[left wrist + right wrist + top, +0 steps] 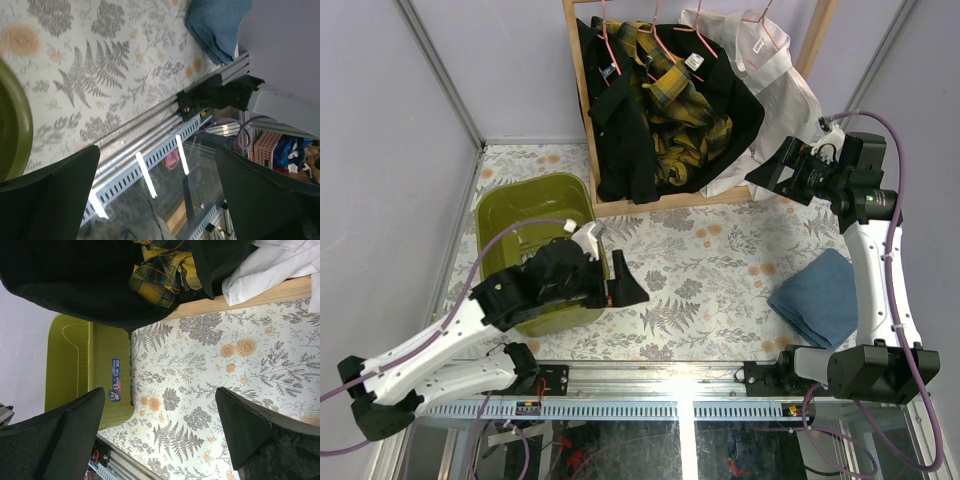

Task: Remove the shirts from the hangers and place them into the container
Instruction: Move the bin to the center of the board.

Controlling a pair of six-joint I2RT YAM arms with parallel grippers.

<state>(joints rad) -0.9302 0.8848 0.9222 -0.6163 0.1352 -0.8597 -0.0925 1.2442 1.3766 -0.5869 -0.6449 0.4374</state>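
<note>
Left gripper (156,150) and right gripper (160,390) released, empty; shirts (670,110), seemingly four, on hangers (610,45).

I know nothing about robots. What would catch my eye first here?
The bundle of shirts hanging on a wooden rack at the back of the table: black, yellow plaid and white bunched together. Next, the olive-green container at the left, with the left arm over its near edge, and a folded blue cloth at the right.
</note>
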